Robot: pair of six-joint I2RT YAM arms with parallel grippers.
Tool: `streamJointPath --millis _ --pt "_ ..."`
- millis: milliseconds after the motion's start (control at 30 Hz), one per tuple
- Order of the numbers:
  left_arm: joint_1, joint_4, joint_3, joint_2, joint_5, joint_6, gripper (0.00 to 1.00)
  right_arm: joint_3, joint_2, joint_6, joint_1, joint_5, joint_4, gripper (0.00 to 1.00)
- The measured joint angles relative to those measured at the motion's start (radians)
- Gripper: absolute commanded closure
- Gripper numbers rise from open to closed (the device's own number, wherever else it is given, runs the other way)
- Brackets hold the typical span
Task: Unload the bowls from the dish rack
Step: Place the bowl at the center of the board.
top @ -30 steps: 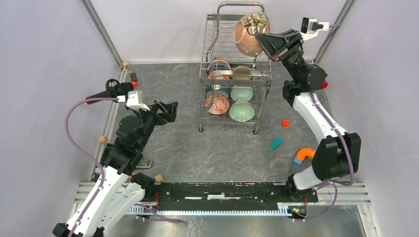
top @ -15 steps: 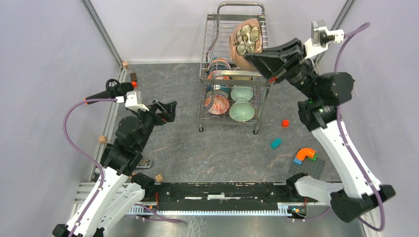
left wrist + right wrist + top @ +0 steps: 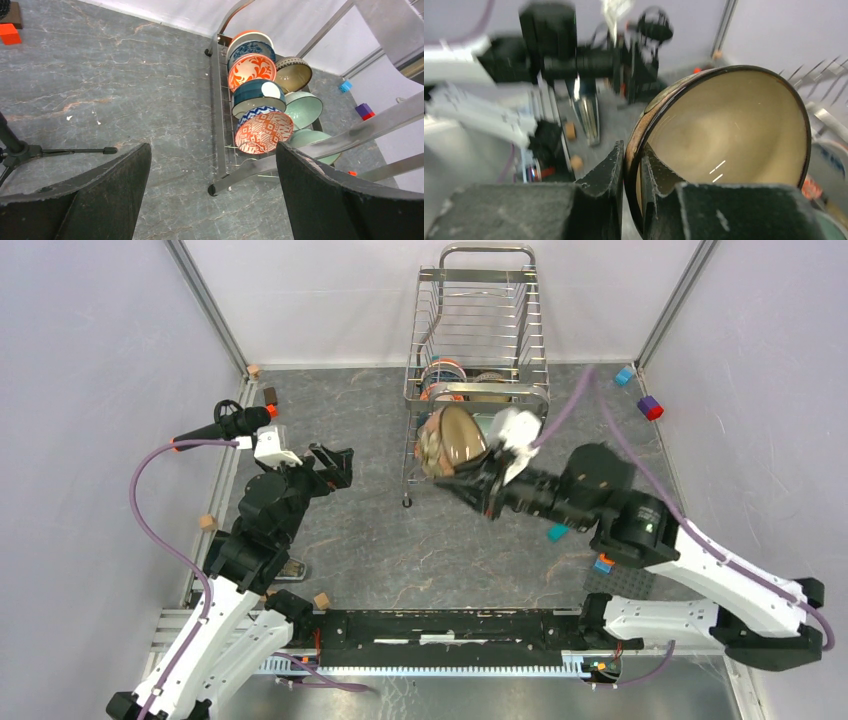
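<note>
One dish rack [image 3: 520, 390] stands here. I count two pale green bowls [image 3: 304, 107] [image 3: 306, 137], two red-patterned bowls [image 3: 251, 70] [image 3: 264, 132], one dark teal bowl [image 3: 252, 95] and one brown bowl [image 3: 455, 435].

The grey marbled tabletop [image 3: 400, 550] carried a blue cube [image 3: 624, 375] and a purple-and-red block [image 3: 650, 408] by its far right corner. A wooden cube [image 3: 253, 370] sat in the far left corner, a second wooden cube [image 3: 321, 600] near the near edge.

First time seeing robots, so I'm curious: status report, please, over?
Right gripper shut on tan bowl rim, clear of dish rack. Left gripper open, empty. Other bowls racked. Teal block loose nearby.
</note>
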Motion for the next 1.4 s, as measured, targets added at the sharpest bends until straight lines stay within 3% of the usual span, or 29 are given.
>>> streamJointPath --millis 233,367,567,867,1067,1400 --pt "0.000 -0.030 0.009 0.005 -0.026 0.009 0.00 -0.147 0.001 -0.150 0.326 0.319 -0.152 1.00" --pt "-0.004 -0.042 0.010 0.005 -0.045 0.010 0.00 -0.236 0.003 -0.189 0.434 0.448 -0.153 1.00" --pt "-0.028 -0.076 0.028 0.018 -0.107 0.042 0.00 -0.416 0.031 -0.208 0.464 0.585 -0.109 1.00" --pt "-0.029 -0.201 0.050 0.007 -0.151 0.064 0.00 -0.685 0.053 -0.204 0.464 0.656 -0.038 1.00" --pt "-0.029 -0.240 0.053 -0.057 -0.066 0.037 0.00 -0.766 0.100 -0.208 0.464 0.664 0.075 1.00" --pt "-0.031 -0.461 0.069 0.040 0.106 -0.150 0.00 -0.867 0.179 -0.219 0.456 0.624 0.211 1.00"
